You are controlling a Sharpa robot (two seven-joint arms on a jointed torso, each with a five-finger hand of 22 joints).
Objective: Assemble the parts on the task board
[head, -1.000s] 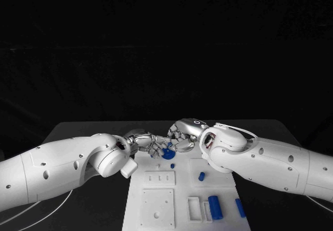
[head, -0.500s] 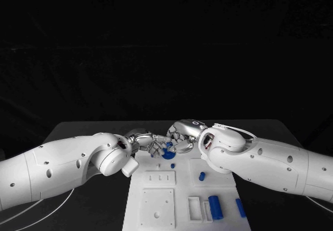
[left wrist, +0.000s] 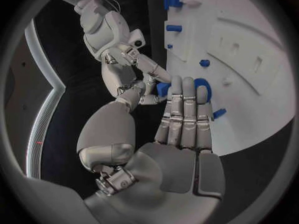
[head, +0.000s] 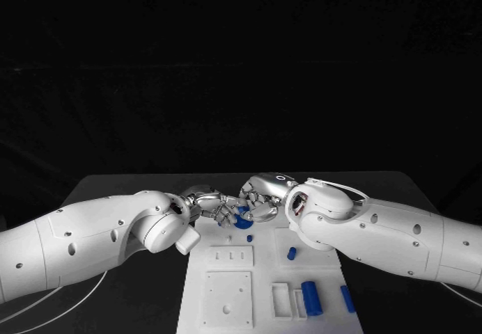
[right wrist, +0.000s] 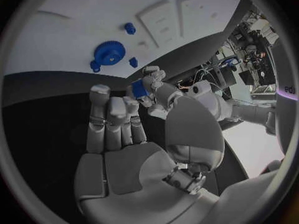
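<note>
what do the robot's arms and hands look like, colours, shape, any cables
Both arms, left arm and right arm, have smooth, rounded white shells dotted with small dark holes. Each ends in a silver jointed metal hand: left hand, right hand. A thin white cable loops over the right wrist.

The left hand is partly open beside the right hand, which is pinching a small blue part (right wrist: 138,88). A blue gear (right wrist: 109,52) is lying on the white board (right wrist: 74,30), two small pegs (right wrist: 129,28) sitting near it.
</note>
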